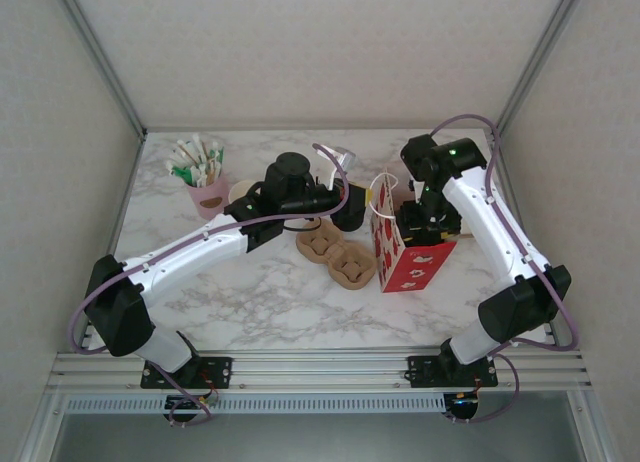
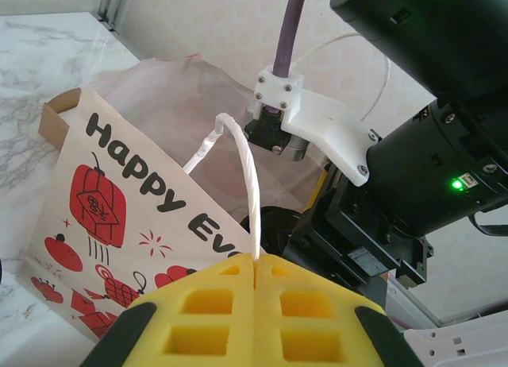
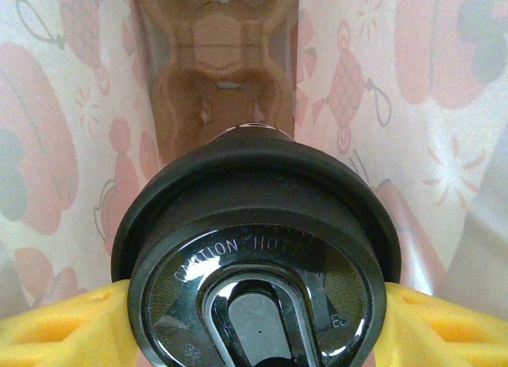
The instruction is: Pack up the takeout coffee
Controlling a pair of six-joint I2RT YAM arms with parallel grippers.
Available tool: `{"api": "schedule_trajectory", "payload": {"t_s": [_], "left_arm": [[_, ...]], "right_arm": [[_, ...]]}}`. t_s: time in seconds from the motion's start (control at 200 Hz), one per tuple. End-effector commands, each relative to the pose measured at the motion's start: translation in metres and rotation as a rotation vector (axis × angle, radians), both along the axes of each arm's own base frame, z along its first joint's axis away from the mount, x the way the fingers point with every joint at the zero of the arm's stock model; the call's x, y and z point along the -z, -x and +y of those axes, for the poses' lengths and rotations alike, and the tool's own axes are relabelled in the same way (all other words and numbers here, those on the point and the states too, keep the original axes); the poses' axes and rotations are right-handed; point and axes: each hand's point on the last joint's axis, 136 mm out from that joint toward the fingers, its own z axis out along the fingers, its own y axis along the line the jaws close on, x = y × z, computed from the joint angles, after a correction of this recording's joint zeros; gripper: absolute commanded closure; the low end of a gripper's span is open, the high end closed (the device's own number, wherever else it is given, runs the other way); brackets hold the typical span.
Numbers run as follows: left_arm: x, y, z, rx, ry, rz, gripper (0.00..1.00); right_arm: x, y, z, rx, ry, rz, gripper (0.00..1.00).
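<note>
The takeout coffee (image 3: pixel 254 295) sits right under the right wrist camera. Its black lid (image 3: pixel 254 216) is seen from above, and the right gripper (image 3: pixel 252 327) clamps the cup with a yellow pad (image 3: pixel 55 331) pressed against each side. Around and beyond it rise the thin printed walls of the paper bag (image 3: pixel 444 105), so the cup is already inside the bag's mouth. Deeper down, between those walls, a brown pulp carrier (image 3: pixel 226 73) appears to lie on the bag's floor. It looks well below the cup, though the gap cannot be judged exactly. The left gripper (image 2: pixel 255 303) has its jaws pressed together on the bag's white handle (image 2: pixel 248 176), pulling that side up and keeping the bag open. In the top view the bag stands on the right side of the marble table (image 1: pixel 260 302). One loose carrier lies just beside it on its left, and a pink cup (image 1: pixel 208 194) of packets stands at the back. By my reading the job is past halfway: the cup is grasped, carried and inserted. What is left is to lower it into a carrier pocket, open the right jaws, draw the arm out without catching the walls, and let go of the handle.
</note>
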Motion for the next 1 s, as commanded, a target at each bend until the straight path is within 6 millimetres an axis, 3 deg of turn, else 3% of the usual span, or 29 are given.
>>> {"api": "schedule_trajectory", "payload": {"t_s": [0.0,0.315,0.996], "left_arm": [[-0.005,0.002,-0.002,0.004,-0.001,-0.032,1.0],[-0.006,0.001,-0.002,0.002,-0.003,-0.034,1.0],[-0.003,-0.001,-0.003,-0.006,-0.011,-0.031,1.0]], "right_arm": [[0.006,0.01,-0.004,-0.006,0.008,0.061,0.31],[0.017,0.005,0.001,-0.011,0.001,0.082,0.31],[0.016,0.002,0.005,-0.022,-0.016,0.076,0.32]]}}
